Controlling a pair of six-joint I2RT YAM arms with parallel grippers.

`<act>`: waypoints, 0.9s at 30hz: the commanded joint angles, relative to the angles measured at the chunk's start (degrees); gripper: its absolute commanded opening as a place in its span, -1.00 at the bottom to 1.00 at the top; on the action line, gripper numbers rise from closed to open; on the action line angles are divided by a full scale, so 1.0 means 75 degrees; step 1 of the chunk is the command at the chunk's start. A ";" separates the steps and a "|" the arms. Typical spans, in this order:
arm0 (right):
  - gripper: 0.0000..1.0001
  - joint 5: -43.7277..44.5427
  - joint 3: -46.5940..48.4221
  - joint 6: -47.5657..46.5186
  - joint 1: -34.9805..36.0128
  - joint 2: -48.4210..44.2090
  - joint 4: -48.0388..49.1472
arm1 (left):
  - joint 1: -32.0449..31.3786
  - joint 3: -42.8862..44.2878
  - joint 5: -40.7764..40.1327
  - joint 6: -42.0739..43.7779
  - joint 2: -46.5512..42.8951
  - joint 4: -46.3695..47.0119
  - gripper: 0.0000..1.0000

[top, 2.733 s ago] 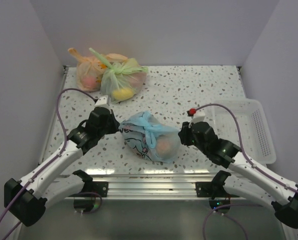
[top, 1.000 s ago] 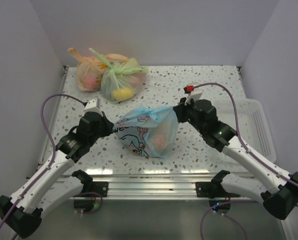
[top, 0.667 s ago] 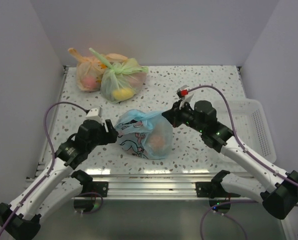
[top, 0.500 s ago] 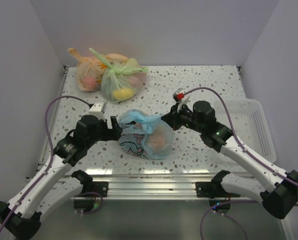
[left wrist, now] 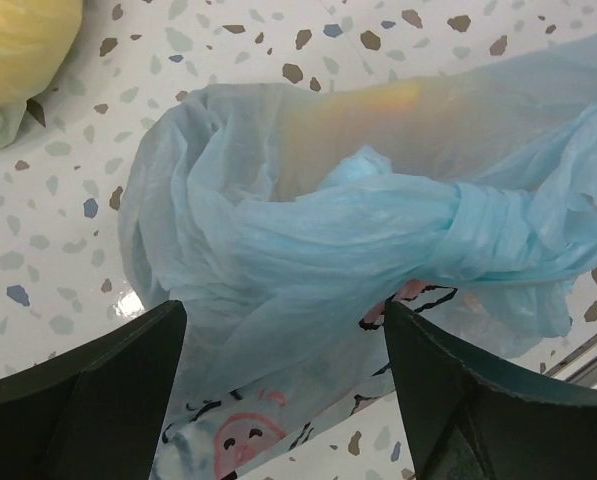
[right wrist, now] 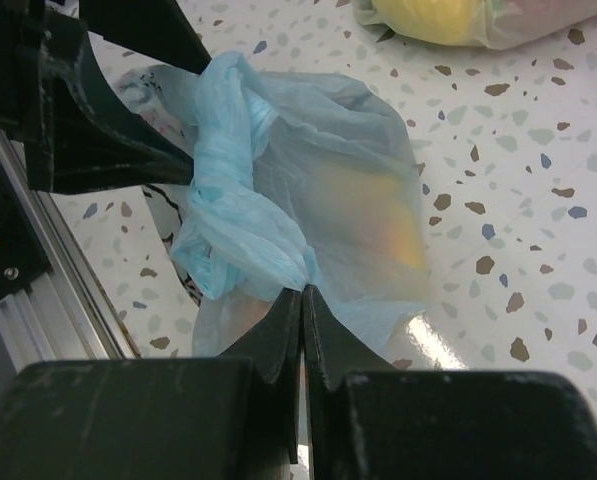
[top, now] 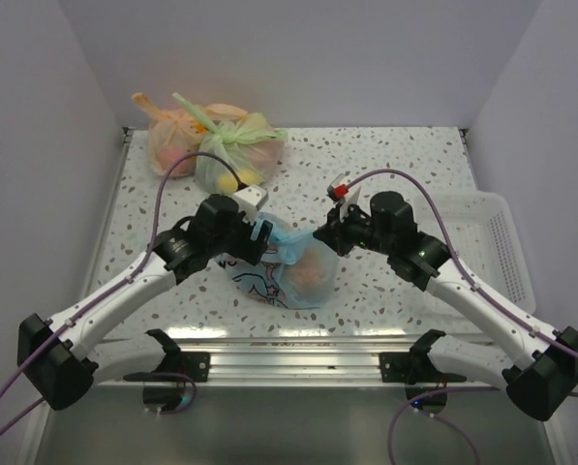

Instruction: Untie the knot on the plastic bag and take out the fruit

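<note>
The light blue plastic bag (top: 287, 273) with its pink-and-black print lies at the table's middle. Its knot (top: 285, 243) is a twisted blue wad on top, also in the left wrist view as the knot (left wrist: 478, 225) and in the right wrist view as the knot (right wrist: 222, 168). Fruit (top: 314, 275) shows only as an orange blur through the plastic (right wrist: 383, 215). My left gripper (top: 259, 236) hovers open at the bag's left top; its jaws straddle bag plastic (left wrist: 283, 340) without touching it. My right gripper (top: 320, 238) is shut on a blue handle strip (right wrist: 303, 292) just right of the knot.
A green bag (top: 236, 155) and an orange bag (top: 172, 145), both knotted and holding fruit, sit at the back left. The green bag's yellow fruit (left wrist: 18, 40) shows at the left wrist view's corner. A white tray (top: 497, 252) lies on the right.
My left gripper let go of the bag, opened, and swung right and back to the bag's top. The strip was drawn up toward my right gripper. My right gripper shut, rose and drifted slightly left.
</note>
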 commanded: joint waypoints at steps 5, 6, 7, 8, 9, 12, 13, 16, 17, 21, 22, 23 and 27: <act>-1.00 -0.0104 0.0264 -0.0105 -0.0004 -0.0046 -0.0046 | -0.0234 0.0433 -0.0943 0.0508 0.0439 0.0803 0.44; -1.00 -0.0046 0.0195 -0.0093 -0.0004 -0.0081 -0.0034 | -0.0234 0.0467 -0.1038 0.0461 0.0439 0.0851 0.36; -1.00 0.0001 0.0148 -0.0093 -0.0004 -0.0174 -0.0057 | -0.0245 0.0491 -0.1096 0.0415 0.0381 0.0944 0.23; -1.00 0.0048 0.0112 -0.0082 -0.0004 -0.0199 -0.0069 | -0.0245 0.0514 -0.1097 0.0402 0.0357 0.0980 0.22; -1.00 0.0176 0.0019 -0.0093 -0.0004 -0.0245 -0.0069 | -0.0222 0.0573 -0.1051 0.0402 0.0322 0.1015 0.21; -1.00 0.0388 -0.0133 -0.0058 0.0008 -0.0363 -0.0128 | -0.0164 0.0702 -0.0945 0.0402 0.0263 0.1016 0.01; -1.00 0.0505 -0.0192 -0.0035 -0.0004 -0.0386 -0.0128 | -0.0128 0.0725 -0.0922 0.0379 0.0286 0.1004 -0.14; -1.00 0.0750 -0.0450 0.0141 -0.0004 -0.0573 -0.0046 | 0.0094 0.0831 -0.0875 0.0262 0.0287 0.0805 -0.44; -1.00 0.0810 -0.0509 0.0176 -0.0004 -0.0643 -0.0034 | 0.0153 0.0831 -0.0851 0.0227 0.0275 0.0769 -0.52; -1.00 0.1278 -0.0883 0.0492 -0.0015 -0.0796 0.0059 | 0.0399 0.0854 -0.0757 0.0122 0.0170 0.0757 -0.91; -1.00 0.1430 -0.0954 0.0562 -0.0016 -0.0831 0.0083 | 0.0457 0.0866 -0.0757 0.0098 0.0158 0.0757 -1.00; -1.00 0.1791 -0.1013 0.0621 -0.0016 -0.0855 0.0106 | 0.0516 0.0889 -0.0688 0.0086 0.0135 0.0734 -1.00; -1.00 0.3104 -0.1166 0.0995 -0.0109 -0.0925 0.0072 | 0.0995 0.1029 -0.0944 -0.0217 0.0041 0.0687 -1.00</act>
